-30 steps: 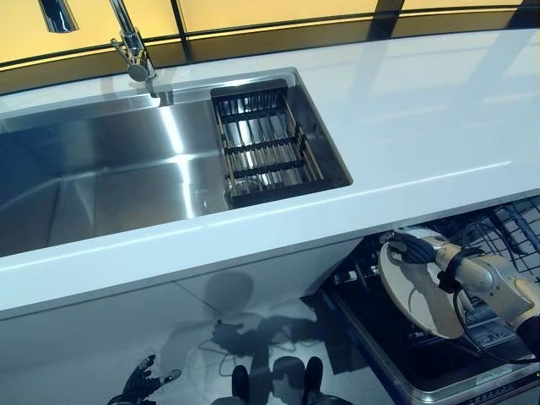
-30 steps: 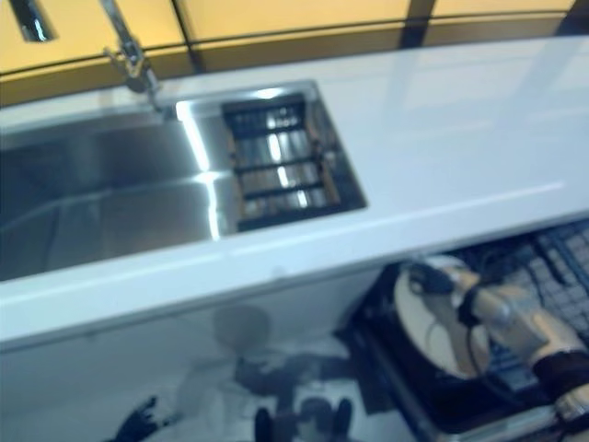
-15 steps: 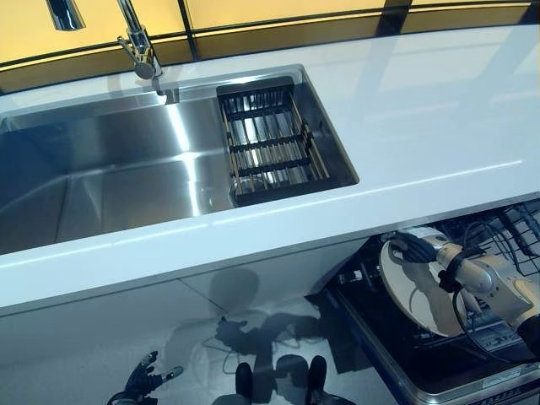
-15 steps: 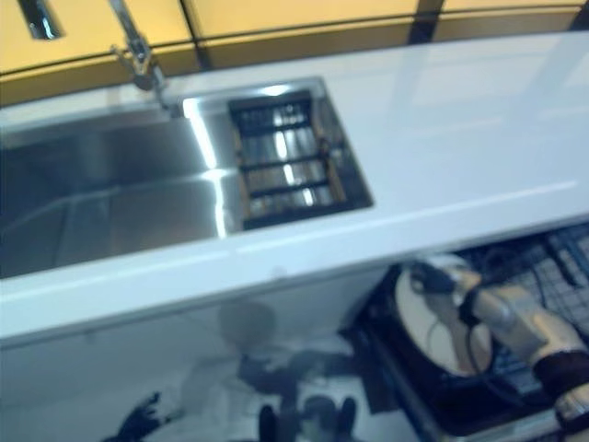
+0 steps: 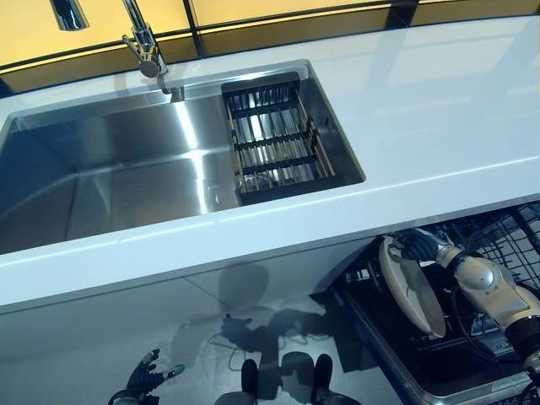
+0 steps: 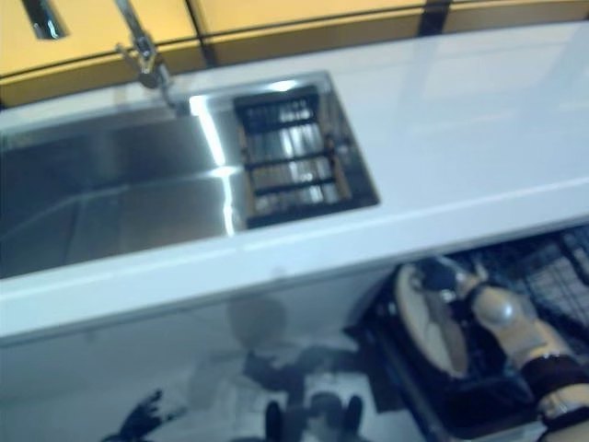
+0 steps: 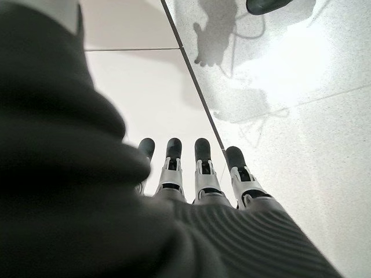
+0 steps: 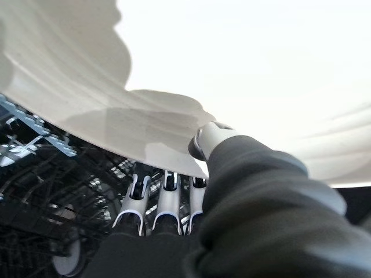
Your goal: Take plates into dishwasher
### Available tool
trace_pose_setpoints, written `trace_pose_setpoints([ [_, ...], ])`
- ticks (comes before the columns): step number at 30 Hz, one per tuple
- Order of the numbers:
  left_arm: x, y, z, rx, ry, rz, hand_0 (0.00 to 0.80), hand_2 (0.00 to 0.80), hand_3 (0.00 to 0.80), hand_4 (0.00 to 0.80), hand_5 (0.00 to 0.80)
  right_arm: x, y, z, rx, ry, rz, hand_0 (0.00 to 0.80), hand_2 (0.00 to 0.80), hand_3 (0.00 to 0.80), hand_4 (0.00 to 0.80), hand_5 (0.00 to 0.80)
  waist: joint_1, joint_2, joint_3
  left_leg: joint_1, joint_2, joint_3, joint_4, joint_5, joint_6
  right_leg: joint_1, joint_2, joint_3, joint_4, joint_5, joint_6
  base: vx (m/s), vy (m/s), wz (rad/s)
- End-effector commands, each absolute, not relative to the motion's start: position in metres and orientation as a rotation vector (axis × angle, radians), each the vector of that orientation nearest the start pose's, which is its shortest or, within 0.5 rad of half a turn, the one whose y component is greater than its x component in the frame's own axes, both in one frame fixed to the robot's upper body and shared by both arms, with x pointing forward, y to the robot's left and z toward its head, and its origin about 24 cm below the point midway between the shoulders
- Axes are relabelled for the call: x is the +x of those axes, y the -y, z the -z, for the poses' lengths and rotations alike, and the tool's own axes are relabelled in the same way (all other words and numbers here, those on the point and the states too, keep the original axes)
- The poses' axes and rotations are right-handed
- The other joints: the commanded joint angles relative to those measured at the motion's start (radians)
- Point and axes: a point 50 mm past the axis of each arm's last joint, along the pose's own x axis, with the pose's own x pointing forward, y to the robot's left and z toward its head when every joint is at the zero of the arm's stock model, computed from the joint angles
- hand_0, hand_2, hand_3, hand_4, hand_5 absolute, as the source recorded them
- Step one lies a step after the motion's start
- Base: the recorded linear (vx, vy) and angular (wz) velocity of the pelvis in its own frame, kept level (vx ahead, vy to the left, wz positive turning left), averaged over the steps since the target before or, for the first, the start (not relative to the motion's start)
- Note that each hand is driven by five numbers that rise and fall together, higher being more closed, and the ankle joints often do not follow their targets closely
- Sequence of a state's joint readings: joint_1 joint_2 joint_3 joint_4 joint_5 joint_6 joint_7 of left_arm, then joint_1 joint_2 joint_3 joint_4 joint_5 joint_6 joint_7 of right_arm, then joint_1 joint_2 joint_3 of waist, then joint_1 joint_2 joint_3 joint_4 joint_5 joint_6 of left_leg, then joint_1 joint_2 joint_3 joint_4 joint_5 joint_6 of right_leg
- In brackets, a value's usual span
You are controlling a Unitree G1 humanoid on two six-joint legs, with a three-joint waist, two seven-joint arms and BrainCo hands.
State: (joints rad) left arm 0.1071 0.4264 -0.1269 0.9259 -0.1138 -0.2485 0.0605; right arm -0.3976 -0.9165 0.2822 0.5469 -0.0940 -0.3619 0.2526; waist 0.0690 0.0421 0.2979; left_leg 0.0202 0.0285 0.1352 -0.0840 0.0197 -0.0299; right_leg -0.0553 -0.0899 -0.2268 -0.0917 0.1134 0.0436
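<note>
Pinching the white plate on edge, my right hand is lining it up for the dishwasher rack slots under the counter, left hand hanging spread.

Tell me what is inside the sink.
In the sink, a dark wire drying rack fills the end nearest the dishwasher; no plates show in it. The rest of the basin is bare steel. The sink floor under the rack shows only between its bars.

Steel sink with faucet — dark drain rack inside — white countertop.
</note>
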Motion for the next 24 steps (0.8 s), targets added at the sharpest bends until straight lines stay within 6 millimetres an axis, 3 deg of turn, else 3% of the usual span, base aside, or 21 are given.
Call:
trace_pose_setpoints([
  [1,0.14,-0.288,0.107,0.362,-0.738,-0.164,0.0,0.0,0.0,0.0,0.0,0.319,0.304,-0.136,-0.982,0.019,-0.254,0.8,0.8,0.8,0.8,0.8,0.019,-0.014,-0.003,-0.009,-0.045,-0.047,-0.003,-0.085,0.061,0.061,0.004,-0.029,0.005,-0.104,0.039,0.0,0.0,0.0],
  [9,0.143,-0.288,0.105,0.366,-0.72,-0.16,0.0,0.0,0.0,0.0,0.0,0.314,0.324,-0.125,-1.012,-0.102,-0.224,0.8,0.8,0.8,0.8,0.8,0.015,0.001,0.006,-0.012,-0.045,-0.042,-0.003,-0.08,0.056,0.059,0.003,-0.032,0.005,-0.105,0.034,0.0,0.0,0.0],
  [14,0.141,-0.289,0.105,0.368,-0.718,-0.161,0.0,0.0,0.0,0.0,0.0,0.306,0.34,-0.119,-1.134,-0.186,-0.224,0.8,0.8,0.8,0.8,0.8,0.014,0.0,0.009,-0.012,-0.044,-0.04,-0.003,-0.078,0.054,0.061,0.003,-0.035,0.005,-0.105,0.032,0.0,0.0,0.0],
  [24,0.147,-0.295,0.098,0.383,-0.691,-0.173,0.0,0.0,0.0,0.0,0.0,0.299,0.353,-0.127,-1.367,-0.249,-0.266,0.8,0.8,0.8,0.8,0.8,0.013,-0.013,0.016,-0.018,-0.042,-0.034,-0.003,-0.076,0.054,0.054,0.005,-0.036,0.004,-0.101,0.037,-0.01,-0.006,0.0],
])
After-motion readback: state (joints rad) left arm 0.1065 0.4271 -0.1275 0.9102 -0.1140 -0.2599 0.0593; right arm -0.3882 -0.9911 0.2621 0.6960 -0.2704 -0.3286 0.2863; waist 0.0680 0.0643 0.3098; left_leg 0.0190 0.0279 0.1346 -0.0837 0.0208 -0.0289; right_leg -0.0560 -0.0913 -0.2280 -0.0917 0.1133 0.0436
